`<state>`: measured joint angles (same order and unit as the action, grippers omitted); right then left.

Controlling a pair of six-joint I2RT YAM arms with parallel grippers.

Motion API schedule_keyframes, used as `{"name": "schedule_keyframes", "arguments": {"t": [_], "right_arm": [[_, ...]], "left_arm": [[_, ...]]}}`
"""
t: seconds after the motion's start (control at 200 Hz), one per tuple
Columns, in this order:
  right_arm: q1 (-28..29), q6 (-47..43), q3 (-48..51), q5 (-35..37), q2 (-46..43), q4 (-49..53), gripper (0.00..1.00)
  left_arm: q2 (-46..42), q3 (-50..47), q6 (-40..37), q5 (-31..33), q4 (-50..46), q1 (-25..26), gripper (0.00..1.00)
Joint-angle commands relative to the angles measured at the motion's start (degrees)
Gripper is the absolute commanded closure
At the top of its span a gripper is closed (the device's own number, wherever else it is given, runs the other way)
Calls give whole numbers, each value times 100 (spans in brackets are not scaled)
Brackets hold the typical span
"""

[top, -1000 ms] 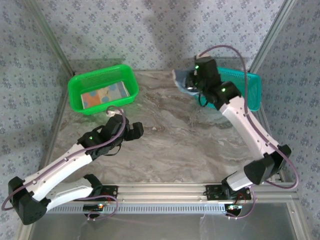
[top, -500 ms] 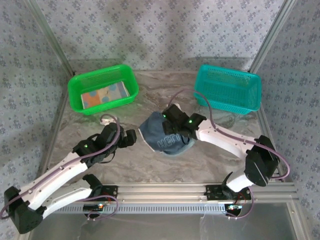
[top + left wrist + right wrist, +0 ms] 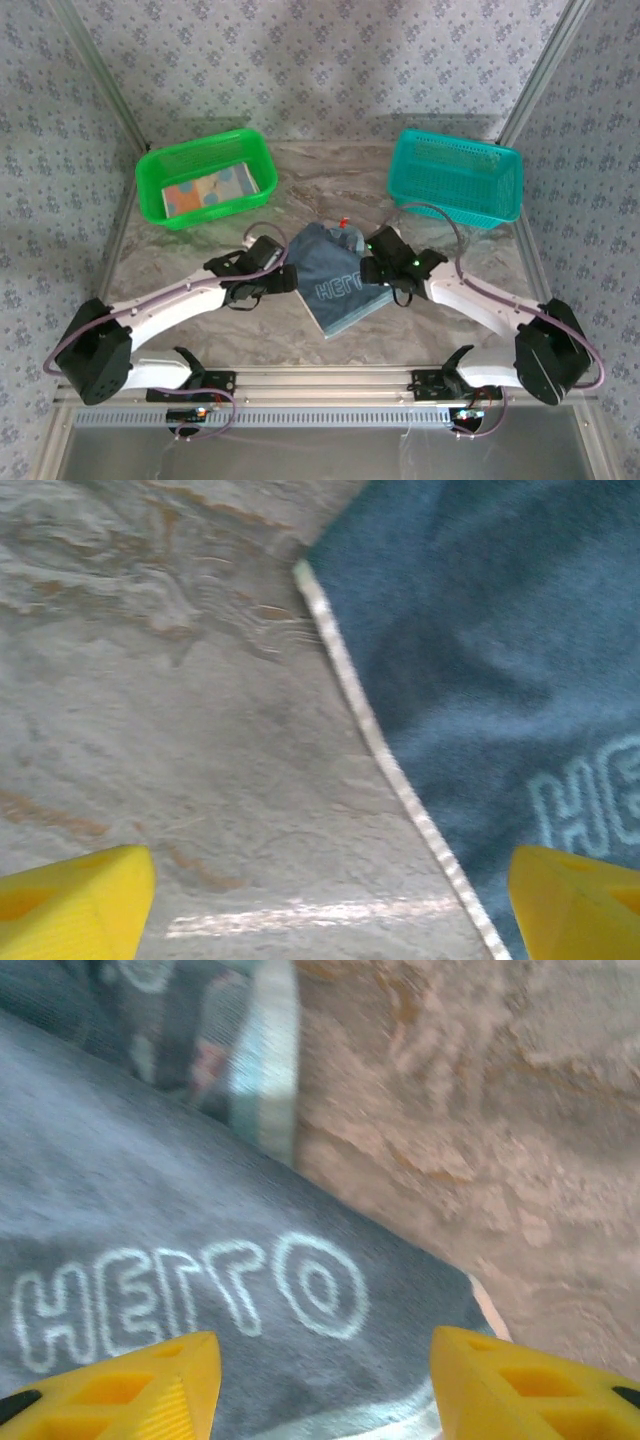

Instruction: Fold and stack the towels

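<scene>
**Quick head count**

Two towels, two baskets. The slate-blue towel (image 3: pixel 335 290) lies on the tabletop (image 3: pixel 330 190) between the left pincer (image 3: pixel 332 865) and the right pincer (image 3: pixel 325 1343). Both are spread, pinching nothing. Its far corner's bunched, hard to make out. The dotted towel (image 3: pixel 205 190) sits in the green basket (image 3: pixel 150 190); the teal basket (image 3: pixel 450 205) is back right.

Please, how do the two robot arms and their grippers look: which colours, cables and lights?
The left arm and right arm have white shells with black joints. A thin purple cable loops along each, and small green lights glow near the wrists. The left gripper and right gripper have yellow, wedge-shaped fingers.
</scene>
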<state>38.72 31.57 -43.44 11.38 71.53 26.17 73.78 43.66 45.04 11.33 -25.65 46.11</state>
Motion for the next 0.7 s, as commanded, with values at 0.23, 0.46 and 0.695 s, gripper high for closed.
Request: {"name": "schedule_keyframes", "arguments": {"t": [0.23,0.46,0.695], "right_arm": [[-750,37,1192,-455,-730,-778,56],[-644,-103,1259,-424,-557,-951,66],[-365,-5,1242,-459,-552,-960,66]], "left_arm": [[966,272,449,-268,1013,764,66],[2042,938,403,-414,1116,750,84],[2866,1323,-89,-264,628,177,90]]}}
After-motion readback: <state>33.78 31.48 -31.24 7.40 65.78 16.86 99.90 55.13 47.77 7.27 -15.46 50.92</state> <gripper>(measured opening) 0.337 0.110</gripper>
